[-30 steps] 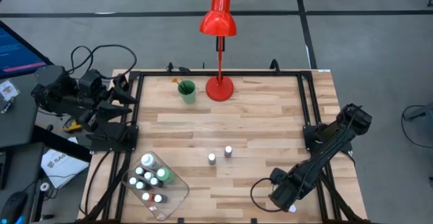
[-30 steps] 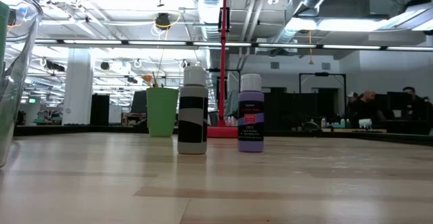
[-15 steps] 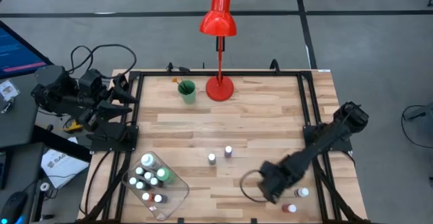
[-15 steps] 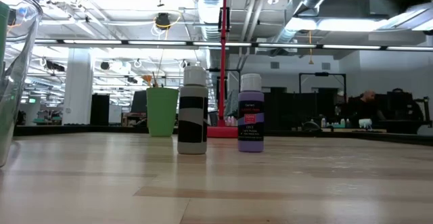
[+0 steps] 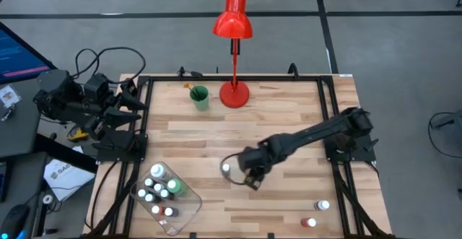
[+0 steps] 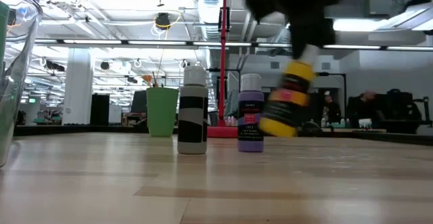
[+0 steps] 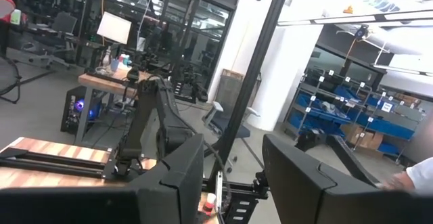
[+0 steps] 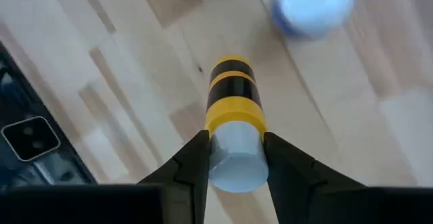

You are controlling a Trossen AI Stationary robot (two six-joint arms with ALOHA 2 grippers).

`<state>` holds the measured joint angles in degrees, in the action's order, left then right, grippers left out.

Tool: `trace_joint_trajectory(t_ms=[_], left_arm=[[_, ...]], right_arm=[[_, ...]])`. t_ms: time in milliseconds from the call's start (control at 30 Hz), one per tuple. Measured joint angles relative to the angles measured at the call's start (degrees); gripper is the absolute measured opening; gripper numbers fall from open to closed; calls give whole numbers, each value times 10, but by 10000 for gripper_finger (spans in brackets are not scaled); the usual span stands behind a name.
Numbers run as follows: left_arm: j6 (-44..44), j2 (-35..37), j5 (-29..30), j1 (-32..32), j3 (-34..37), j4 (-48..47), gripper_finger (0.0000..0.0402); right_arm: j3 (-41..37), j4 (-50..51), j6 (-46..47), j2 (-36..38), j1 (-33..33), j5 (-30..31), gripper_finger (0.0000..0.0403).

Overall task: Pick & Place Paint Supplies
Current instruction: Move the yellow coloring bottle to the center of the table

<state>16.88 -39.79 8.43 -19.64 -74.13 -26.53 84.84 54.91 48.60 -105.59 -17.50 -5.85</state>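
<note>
We see a yellow paint bottle [image 8: 233,109] clamped by its white cap in the right pincer [image 8: 234,158], hanging above the middle of the worktop [image 5: 289,116] beside two standing bottles [image 6: 192,109]. About nine bottles sit in the clear tray [image 5: 189,209] at the front-left corner; two wait near the front-right corner [image 5: 323,205]. The left pincer [image 7: 232,176] rests part open and empty off the left edge.

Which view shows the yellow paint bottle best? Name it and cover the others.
The right wrist view: the yellow paint bottle fills the centre, its white cap clamped between the right gripper jaws. The low view shows it blurred, hanging tilted above the table. The high view hides it under the arm. The left wrist view misses it.
</note>
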Motion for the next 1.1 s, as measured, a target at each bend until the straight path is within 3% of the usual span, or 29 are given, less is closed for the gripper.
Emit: trace_joint_trajectory(t_ms=[267, 433, 700, 1100], left_arm=[[-1, 0, 0, 0, 0, 0, 140], [-1, 0, 0, 0, 0, 0, 140], [-1, 0, 0, 0, 0, 0, 140], [-1, 1, 1, 0, 0, 0, 140]], right_arm=[[277, 181, -127, -173, 16, 31, 108], [374, 250, -152, -248, 13, 29, 108], [447, 291, -156, -306, -2, -3, 116], [448, 290, -158, -307, -5, -3, 140]])
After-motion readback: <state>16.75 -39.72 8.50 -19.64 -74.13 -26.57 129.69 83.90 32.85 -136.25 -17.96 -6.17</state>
